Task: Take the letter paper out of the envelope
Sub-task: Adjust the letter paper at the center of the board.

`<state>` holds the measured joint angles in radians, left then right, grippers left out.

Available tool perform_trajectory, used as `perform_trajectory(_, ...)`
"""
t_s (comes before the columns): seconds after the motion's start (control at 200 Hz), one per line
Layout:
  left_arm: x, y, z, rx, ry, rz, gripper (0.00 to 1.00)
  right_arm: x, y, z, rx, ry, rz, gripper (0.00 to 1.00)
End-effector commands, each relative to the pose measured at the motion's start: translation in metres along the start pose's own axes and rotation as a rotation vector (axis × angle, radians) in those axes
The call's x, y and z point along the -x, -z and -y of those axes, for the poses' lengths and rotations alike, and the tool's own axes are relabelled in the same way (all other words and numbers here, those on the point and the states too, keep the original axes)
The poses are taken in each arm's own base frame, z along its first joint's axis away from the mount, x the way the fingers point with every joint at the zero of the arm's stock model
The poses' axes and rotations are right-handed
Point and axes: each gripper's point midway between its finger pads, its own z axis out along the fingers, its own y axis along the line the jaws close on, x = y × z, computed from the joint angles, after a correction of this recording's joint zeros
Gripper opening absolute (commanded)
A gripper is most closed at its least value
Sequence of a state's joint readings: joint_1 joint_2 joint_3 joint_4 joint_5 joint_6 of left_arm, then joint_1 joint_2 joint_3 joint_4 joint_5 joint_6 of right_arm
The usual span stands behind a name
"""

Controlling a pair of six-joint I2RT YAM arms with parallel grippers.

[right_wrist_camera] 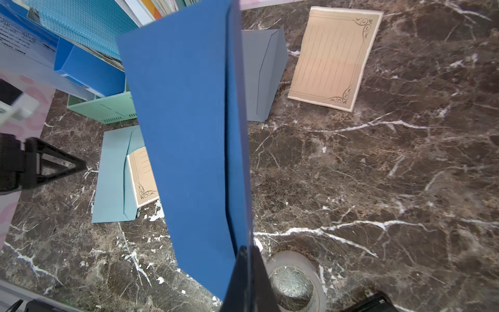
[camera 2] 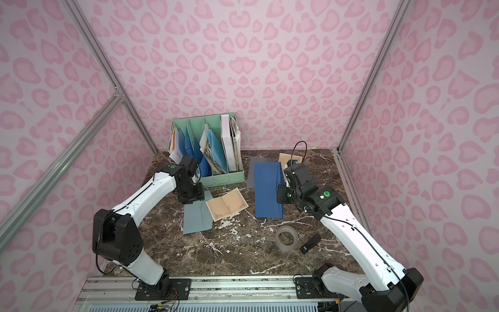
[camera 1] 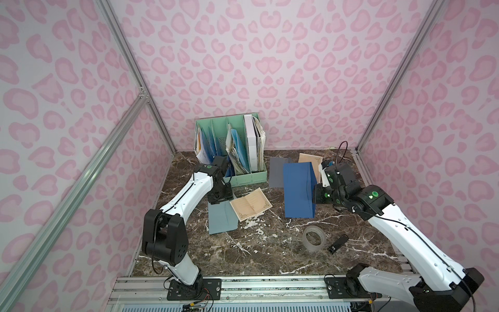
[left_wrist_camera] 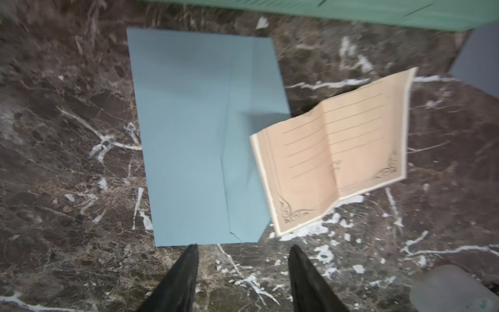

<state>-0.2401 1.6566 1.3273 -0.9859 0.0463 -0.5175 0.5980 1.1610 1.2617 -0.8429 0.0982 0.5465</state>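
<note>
Right, 2 arms at work on the marble table [camera 1: 270,256]. The left gripper [left_wrist_camera: 243,251] hovers with its jaws spread and nothing between them, the fingertips [left_wrist_camera: 186,270] just off the near edge of the light blue envelope [left_wrist_camera: 194,135]. The tan letter paper [left_wrist_camera: 337,151] lies fully out of that envelope, half unfolded. One side overlaps the envelope's edge and the rest is on the table.

Over on the other side, the right gripper [right_wrist_camera: 244,259] is pressed together on an edge of the dark blue envelope [right_wrist_camera: 186,121] and holds it up off the table. Whether a sheet sits inside it cannot be told from here, since its mouth is out of sight.

As for handling, the paper looks thin, light and floppy, with a centre crease that keeps 1 half slightly raised. That lifted edge is probably the easiest place to pinch, because a flat sheet on smooth stone gives the fingers little to get under. The envelopes look stiffer and smooth, so a firm pinch close to an edge seems wise, as a loose one may let them slide or swing.

Further back lie a grey envelope [camera 1: 278,173] and a second tan sheet [camera 1: 309,159], with a green file organizer [camera 1: 248,179] to the left of them. A tape roll [camera 1: 313,239] sits nearer the front.
</note>
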Motion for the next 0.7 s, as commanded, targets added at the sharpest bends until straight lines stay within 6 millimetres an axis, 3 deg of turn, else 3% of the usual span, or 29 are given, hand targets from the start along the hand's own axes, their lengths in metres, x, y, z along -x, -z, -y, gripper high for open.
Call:
perform_trajectory(0.0,0.013,-0.017,0.005,-0.096,-0.013,0.035,0.58,0.007,-0.002,-0.010,0.054,-0.003,0.021,0.00)
perform_trajectory(0.2,0.031,-0.044,0.019,-0.249,0.083,0.056,0.59,0.013,-0.002,-0.004,0.059,-0.004,0.015,0.00)
perform_trajectory(0.435,0.031,-0.063,0.029,-0.351,0.153,0.046,0.58,0.016,0.001,0.007,0.053,-0.026,0.015,0.00)
perform_trajectory(0.695,0.032,-0.074,0.038,-0.407,0.175,0.027,0.45,0.015,-0.002,0.009,0.067,-0.041,0.004,0.00)
